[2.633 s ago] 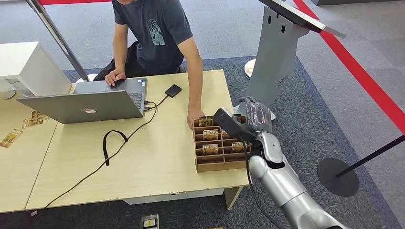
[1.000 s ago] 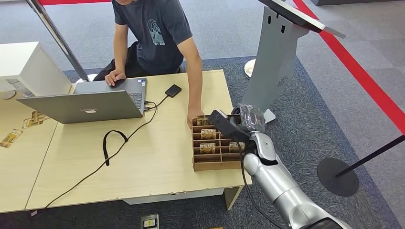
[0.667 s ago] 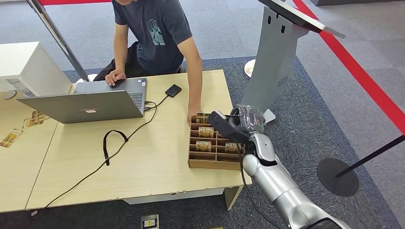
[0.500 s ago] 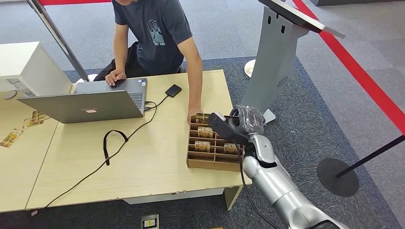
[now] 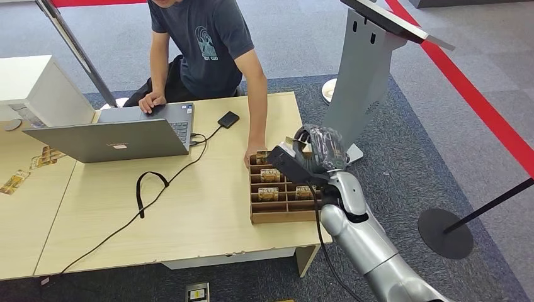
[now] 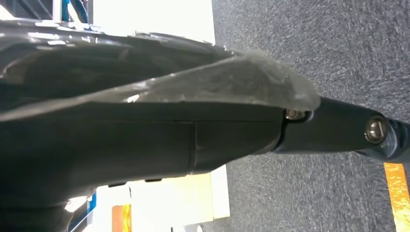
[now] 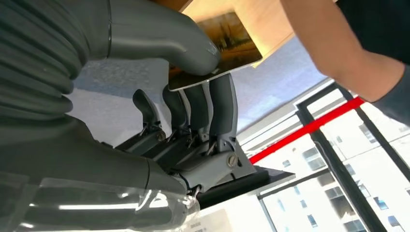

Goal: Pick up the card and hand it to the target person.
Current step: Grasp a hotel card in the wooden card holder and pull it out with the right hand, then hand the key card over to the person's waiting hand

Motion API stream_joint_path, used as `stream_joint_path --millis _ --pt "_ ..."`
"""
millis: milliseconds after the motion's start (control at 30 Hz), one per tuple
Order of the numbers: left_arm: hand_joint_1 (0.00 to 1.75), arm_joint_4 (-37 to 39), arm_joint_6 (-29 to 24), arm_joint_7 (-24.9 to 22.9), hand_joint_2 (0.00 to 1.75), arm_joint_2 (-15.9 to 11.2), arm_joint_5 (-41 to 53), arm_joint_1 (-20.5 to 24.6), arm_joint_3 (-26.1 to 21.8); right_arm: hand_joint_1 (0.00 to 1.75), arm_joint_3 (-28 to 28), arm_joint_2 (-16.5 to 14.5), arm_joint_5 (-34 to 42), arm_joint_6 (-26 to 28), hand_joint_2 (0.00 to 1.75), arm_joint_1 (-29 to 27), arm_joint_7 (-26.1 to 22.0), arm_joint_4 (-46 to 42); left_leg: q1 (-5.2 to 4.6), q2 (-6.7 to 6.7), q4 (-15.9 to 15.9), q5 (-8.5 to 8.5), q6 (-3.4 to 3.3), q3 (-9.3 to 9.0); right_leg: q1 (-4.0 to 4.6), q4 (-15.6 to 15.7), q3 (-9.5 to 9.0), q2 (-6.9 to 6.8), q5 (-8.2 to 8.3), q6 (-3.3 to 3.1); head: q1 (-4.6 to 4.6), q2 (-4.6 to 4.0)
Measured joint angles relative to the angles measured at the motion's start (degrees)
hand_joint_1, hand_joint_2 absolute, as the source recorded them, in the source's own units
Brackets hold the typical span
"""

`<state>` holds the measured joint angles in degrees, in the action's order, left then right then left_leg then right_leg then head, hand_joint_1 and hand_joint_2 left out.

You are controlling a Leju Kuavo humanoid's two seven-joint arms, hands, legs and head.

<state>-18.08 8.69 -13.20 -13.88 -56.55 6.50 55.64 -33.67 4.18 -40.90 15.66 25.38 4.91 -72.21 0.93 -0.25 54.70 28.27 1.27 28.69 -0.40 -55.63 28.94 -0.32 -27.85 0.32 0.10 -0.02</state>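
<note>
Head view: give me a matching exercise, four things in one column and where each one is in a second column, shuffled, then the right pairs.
Things:
1. card
2. laptop
3. wooden tray
4. black cable

Places:
A. open at the table's far left
B. pinched in the right hand
C. looped across the table's middle
D. by the table's right edge, cards in its slots

Pairs: 1-B, 2-A, 3-D, 4-C
</note>
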Motion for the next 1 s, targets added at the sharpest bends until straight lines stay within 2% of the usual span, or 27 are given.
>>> stream_joint_path --millis 300,433,633,1000 --pt "0.0 0.0 0.1 -0.1 0.0 0.0 0.5 -0.1 -0.9 1.58 -0.3 -0.1 1.1 -1.2 1.75 -1.7 -2.9 -5.4 0.0 0.0 0.0 0.0 0.0 0.01 0.0 0.0 0.0 0.0 0.0 0.0 0.0 0.0" --pt "0.0 0.0 0.3 -0.1 0.0 0.0 0.6 -0.1 -1.2 1.61 -0.5 -0.3 2.1 -1.8 1.75 -2.3 -5.0 -8.0 0.0 0.0 0.0 0.0 0.0 0.01 0.0 0.0 0.0 0.0 0.0 0.0 0.01 0.0" --pt "0.0 0.0 0.4 -0.2 0.0 0.0 0.3 -0.1 -1.4 1.59 -1.5 -1.2 3.6 -3.1 1.75 -2.6 -7.8 -10.5 0.0 0.0 0.0 0.0 0.0 0.01 0.0 0.0 0.0 0.0 0.0 0.0 0.0 0.0" --pt "0.0 0.0 0.1 -0.6 0.0 0.4 -0.2 -0.2 -2.5 1.57 -3.5 -2.6 4.5 -3.7 1.75 -2.4 -9.0 -10.6 0.0 -0.01 0.0 0.0 0.0 0.03 0.0 0.0 -0.01 0.0 0.0 0.0 0.0 0.0"
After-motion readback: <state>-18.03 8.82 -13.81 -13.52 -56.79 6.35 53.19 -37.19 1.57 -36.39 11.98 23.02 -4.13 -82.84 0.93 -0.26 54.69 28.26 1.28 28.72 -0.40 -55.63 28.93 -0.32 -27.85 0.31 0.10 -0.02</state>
